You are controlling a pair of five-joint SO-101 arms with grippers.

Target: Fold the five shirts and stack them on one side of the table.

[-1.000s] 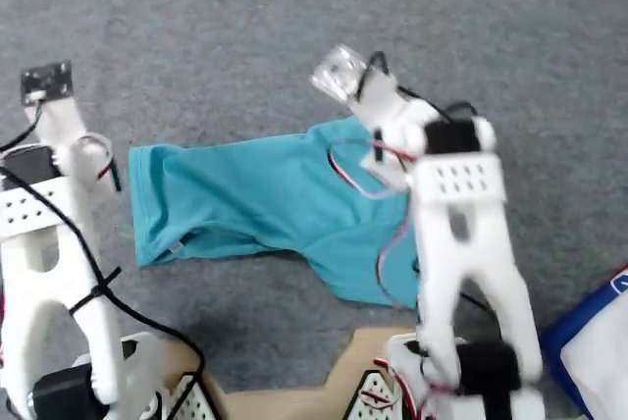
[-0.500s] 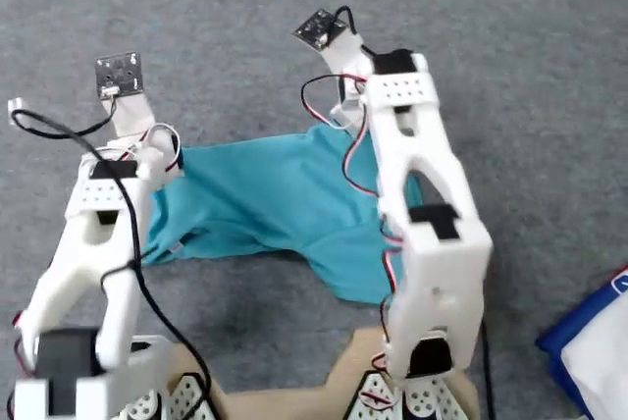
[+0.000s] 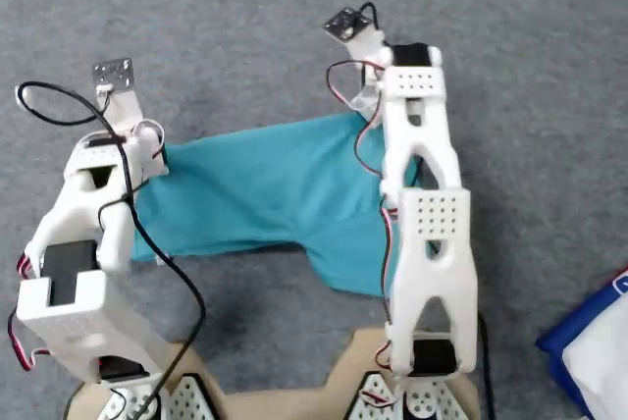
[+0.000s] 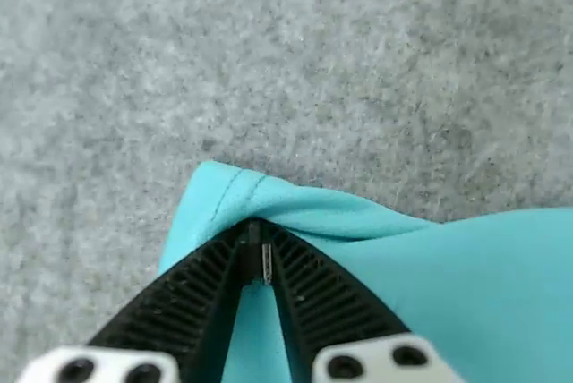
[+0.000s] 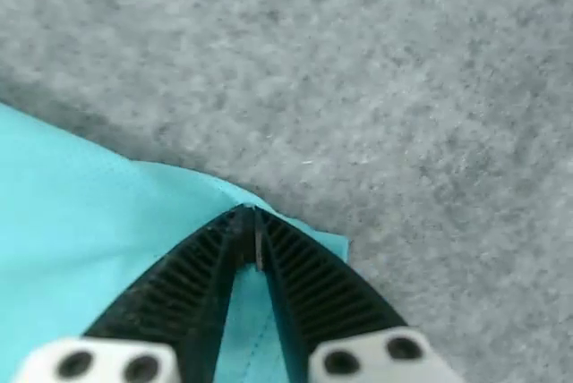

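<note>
With both jaws clamped on the far corners of the teal shirt (image 3: 275, 194), we judge its folding barely begun, stacking yet to come.

The high camera sits above the grey table (image 3: 196, 27) and looks steeply down from the arms' base side; the bases lie at the lower edge of the frame; it stands far enough off to take in the teal shirt (image 3: 265, 194); each wrist camera looks along its own fingers, very near the cloth; the left gripper (image 4: 255, 249) pinches the shirt corner at centre left of the high frame, the right gripper (image 5: 249, 233) the corner at upper centre; the views share these corners.
</note>
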